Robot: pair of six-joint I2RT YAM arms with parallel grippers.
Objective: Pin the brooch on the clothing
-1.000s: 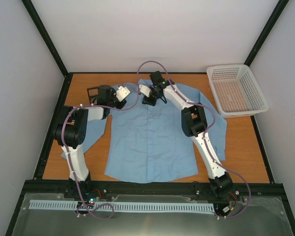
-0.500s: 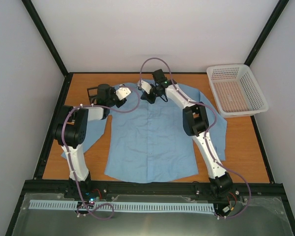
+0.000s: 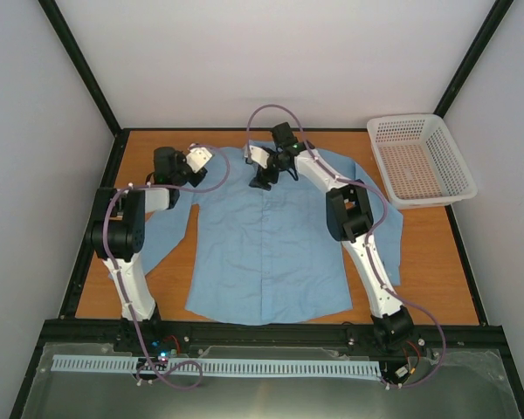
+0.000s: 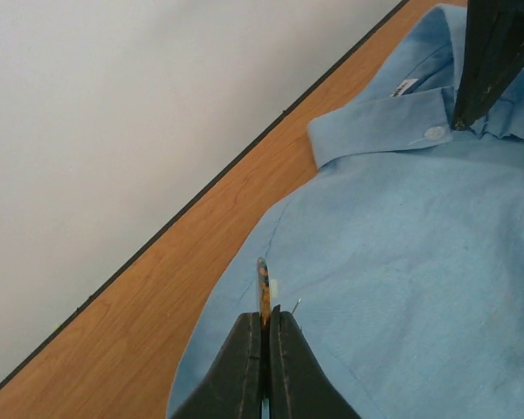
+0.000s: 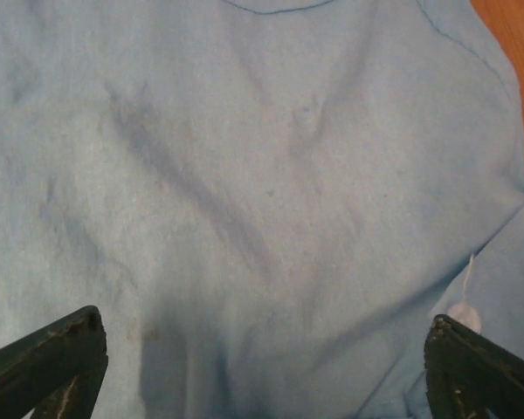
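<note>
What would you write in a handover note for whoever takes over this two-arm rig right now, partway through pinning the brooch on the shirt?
Left gripper: shut on the tiny round greenish-grey brooch, held edge-on with its pin exposed.
Right gripper: jaws wide open and holding nothing, low over the light blue button-up shirt by its collar.
The shirt lies flat, front up, on the wooden table. The brooch is at the shoulder on the robot's left.
Done: brooch picked up.
Left: push the pin through the fabric, fasten, release.
</note>
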